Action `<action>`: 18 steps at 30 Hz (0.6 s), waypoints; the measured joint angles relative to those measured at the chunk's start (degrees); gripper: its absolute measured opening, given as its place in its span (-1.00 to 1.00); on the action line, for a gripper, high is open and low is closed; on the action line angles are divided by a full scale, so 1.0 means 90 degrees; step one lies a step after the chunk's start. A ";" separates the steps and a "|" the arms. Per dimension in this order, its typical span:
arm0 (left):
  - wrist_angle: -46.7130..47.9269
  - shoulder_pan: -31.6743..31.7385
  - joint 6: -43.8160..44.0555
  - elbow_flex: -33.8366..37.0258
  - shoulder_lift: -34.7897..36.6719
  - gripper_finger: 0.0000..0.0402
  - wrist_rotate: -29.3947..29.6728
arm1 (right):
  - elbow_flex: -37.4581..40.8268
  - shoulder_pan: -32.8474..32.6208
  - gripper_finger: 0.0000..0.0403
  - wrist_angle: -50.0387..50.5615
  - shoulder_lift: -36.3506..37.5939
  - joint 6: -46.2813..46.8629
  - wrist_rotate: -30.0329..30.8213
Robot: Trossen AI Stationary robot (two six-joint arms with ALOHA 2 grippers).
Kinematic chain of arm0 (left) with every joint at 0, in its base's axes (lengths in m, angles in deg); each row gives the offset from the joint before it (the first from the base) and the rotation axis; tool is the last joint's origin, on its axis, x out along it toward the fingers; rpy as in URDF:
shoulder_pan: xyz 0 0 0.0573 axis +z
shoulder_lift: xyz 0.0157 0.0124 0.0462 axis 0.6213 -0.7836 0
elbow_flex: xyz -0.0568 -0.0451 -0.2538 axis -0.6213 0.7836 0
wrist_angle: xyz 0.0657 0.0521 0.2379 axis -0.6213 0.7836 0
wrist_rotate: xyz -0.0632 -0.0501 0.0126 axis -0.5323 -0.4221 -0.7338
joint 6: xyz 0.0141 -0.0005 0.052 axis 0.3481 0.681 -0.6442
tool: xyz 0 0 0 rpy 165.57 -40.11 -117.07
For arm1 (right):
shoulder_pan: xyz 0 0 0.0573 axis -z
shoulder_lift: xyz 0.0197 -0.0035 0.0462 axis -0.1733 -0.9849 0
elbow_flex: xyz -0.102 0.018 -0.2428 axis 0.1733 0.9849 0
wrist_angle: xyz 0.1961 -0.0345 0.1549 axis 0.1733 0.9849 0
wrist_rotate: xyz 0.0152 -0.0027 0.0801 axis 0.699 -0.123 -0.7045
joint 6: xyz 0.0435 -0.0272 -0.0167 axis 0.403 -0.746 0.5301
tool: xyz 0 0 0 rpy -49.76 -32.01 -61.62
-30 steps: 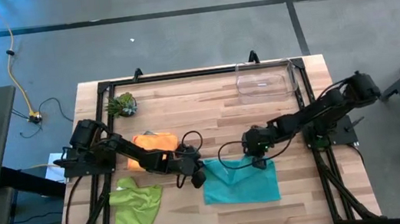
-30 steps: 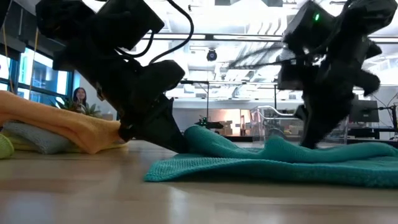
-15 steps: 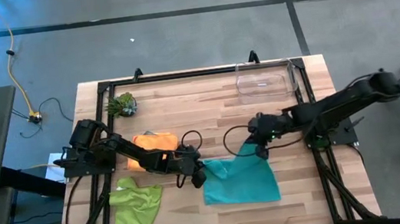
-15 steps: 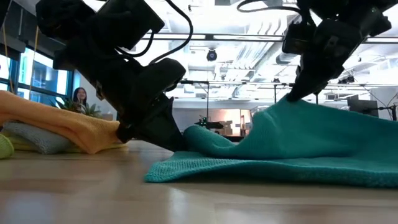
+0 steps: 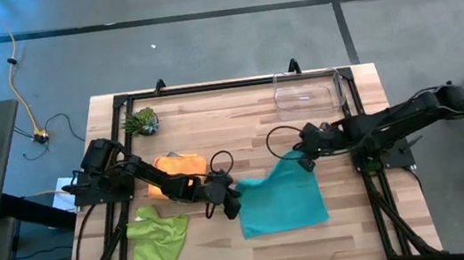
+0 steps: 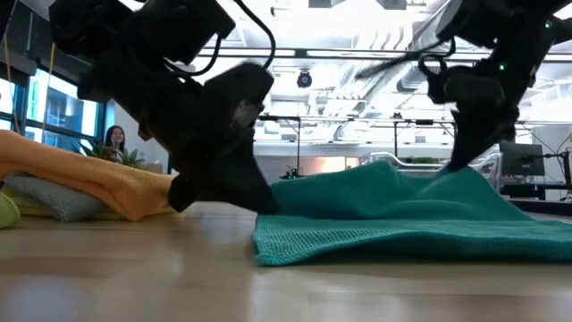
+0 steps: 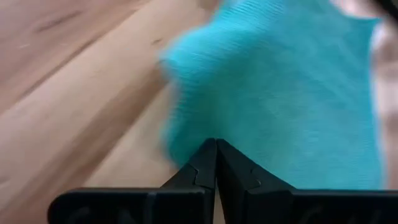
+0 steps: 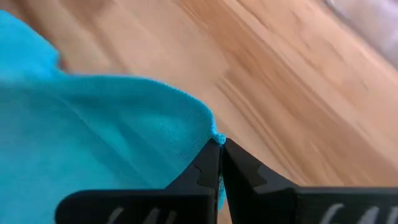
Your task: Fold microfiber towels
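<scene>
The teal towel lies spread on the wood near the table's middle, with its far right corner raised. My left gripper is shut at the towel's left far corner. My right gripper is shut on the far right corner and stands above the table. In the low view the towel rises toward my right gripper, while my left gripper sits low on the wood. An orange towel lies on a stack beside my left arm. A crumpled lime green towel rests near the front left. My left gripper has the teal towel's left far corner at its shut fingertips, coming in slanting down from the table's left. That corner stays low on the wood. My right gripper pinches the towel's far right corner at the very tip of its two fingers, slanting down from the right. The corner is lifted clear and the cloth slopes down from it to the table.
A clear plastic bin stands at the far right edge. A small green spiky plant sits at the far left. In the low view a grey towel lies under the orange one. A person shows in the room behind.
My right gripper has risen and gone toward the table's far right with the teal towel's corner, rolling as it went. The towel has been drawn out toward the far right, and its left edge has slid a little rightward. My left gripper stayed in place and rolled slightly.
</scene>
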State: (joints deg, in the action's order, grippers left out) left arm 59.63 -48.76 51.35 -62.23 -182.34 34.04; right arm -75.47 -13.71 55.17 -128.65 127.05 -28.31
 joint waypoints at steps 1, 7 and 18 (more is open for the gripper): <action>-0.0078 0.0000 -0.0002 -0.0002 0.0014 -1.00 -0.0078 | 0.0000 -0.0002 -1.00 0.0104 -0.0070 0.0158 0.0005; -0.0125 0.0024 -0.0002 -0.0002 0.0058 -1.00 -0.0354 | 0.0000 -0.0002 -1.00 0.0202 -0.0417 0.0907 0.0330; -0.0032 0.0019 -0.0056 -0.0003 0.0058 -1.00 -0.0374 | -0.0052 0.0041 -0.36 0.0441 -0.0362 0.1107 0.0283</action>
State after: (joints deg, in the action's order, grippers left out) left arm 59.34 -48.59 50.85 -62.26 -181.82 30.67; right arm -75.94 -13.34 59.14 -131.90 137.02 -25.76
